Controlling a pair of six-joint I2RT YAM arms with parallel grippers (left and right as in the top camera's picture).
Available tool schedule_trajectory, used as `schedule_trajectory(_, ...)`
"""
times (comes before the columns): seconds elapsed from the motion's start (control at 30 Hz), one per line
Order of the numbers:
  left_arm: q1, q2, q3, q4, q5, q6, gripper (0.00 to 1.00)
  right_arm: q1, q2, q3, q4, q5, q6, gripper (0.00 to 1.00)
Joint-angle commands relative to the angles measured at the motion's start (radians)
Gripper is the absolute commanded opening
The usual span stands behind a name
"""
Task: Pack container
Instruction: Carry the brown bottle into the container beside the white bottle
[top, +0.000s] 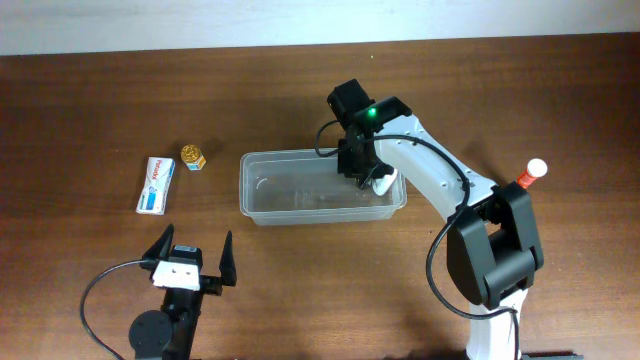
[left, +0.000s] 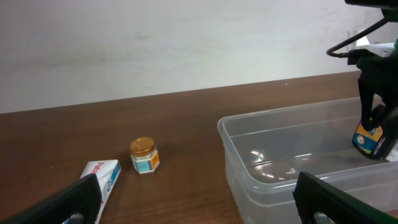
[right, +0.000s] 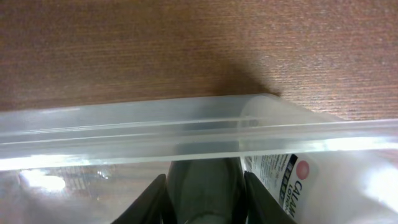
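The clear plastic container (top: 262, 200) sits mid-table; it also shows in the left wrist view (left: 249, 162) and its rim crosses the right wrist view (right: 124, 134). My right gripper (top: 362, 172) reaches into its right end, opening around a dark bottle (left: 368, 138) with a yellow and blue label, still between the fingers (right: 205, 186). A white lotion bottle (top: 386, 183) lies in the container beside it (right: 298, 180). My left gripper (top: 190, 262) is open and empty near the front edge (left: 205, 208).
A white and blue toothpaste box (top: 156, 184) and a small gold-lidded jar (top: 193, 157) lie left of the container; both show in the left wrist view, the box (left: 102, 177) and the jar (left: 144, 155). A red-and-white capped bottle (top: 530, 175) stands at the right.
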Motion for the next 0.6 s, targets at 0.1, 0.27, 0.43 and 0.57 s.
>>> schedule_trajectory(0.1,0.003,-0.008,-0.002,-0.005,-0.003,0.012,0.99,-0.006,0.008,-0.002,0.007,-0.045,-0.009,0.32)
schedule_trajectory(0.27,0.003,-0.008,-0.002,-0.005,-0.003,0.012,0.99,-0.006,0.008,-0.002,0.006,-0.045,-0.009,0.32)
schedule_trajectory(0.43,0.003,-0.008,-0.002,-0.005,-0.003,0.012,0.99,-0.006,0.008,-0.002,0.007,-0.045,-0.018,0.33)
schedule_trajectory(0.57,0.003,-0.008,-0.002,-0.005,-0.003,0.012,0.99,-0.006,0.008,-0.002,0.006,-0.043,-0.063,0.38)
